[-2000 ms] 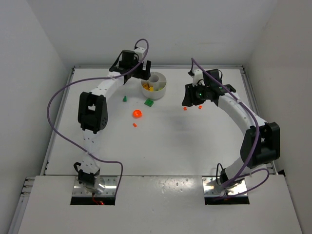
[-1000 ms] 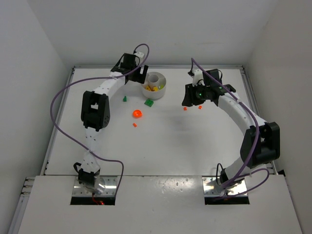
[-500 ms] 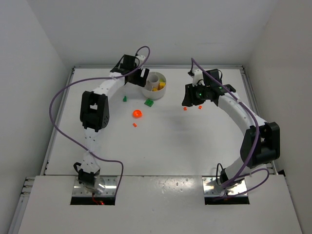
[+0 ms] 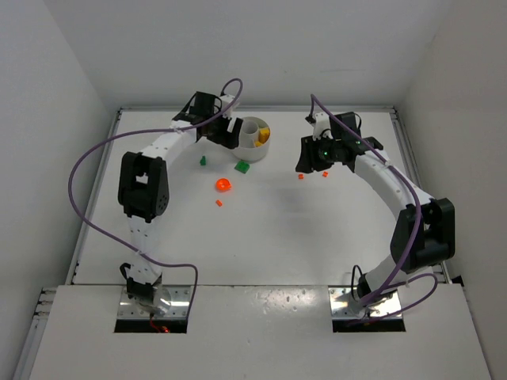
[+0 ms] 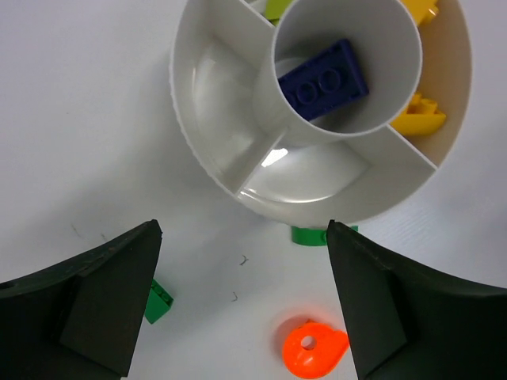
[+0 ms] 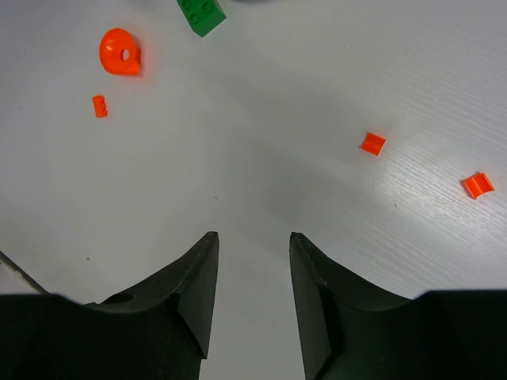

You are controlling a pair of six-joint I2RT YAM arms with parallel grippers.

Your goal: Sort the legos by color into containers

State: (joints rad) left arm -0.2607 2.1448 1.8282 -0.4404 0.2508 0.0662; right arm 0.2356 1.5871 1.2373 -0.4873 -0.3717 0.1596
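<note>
While the left gripper (image 5: 242, 237) hangs spread wide and empty at the left side of the white dish (image 5: 190, 150), a dark blue brick (image 5: 323, 79) lies in its centre well and yellow pieces (image 5: 418, 119) in a right wedge. A green brick (image 5: 313, 235) sits just beside the dish's near wall, a round orange piece (image 5: 313, 348) nearer still. The right gripper (image 6: 252, 269), jaws partly apart with nothing between, hovers above the table (image 6: 261, 119) near two orange bits (image 6: 372, 142).
</note>
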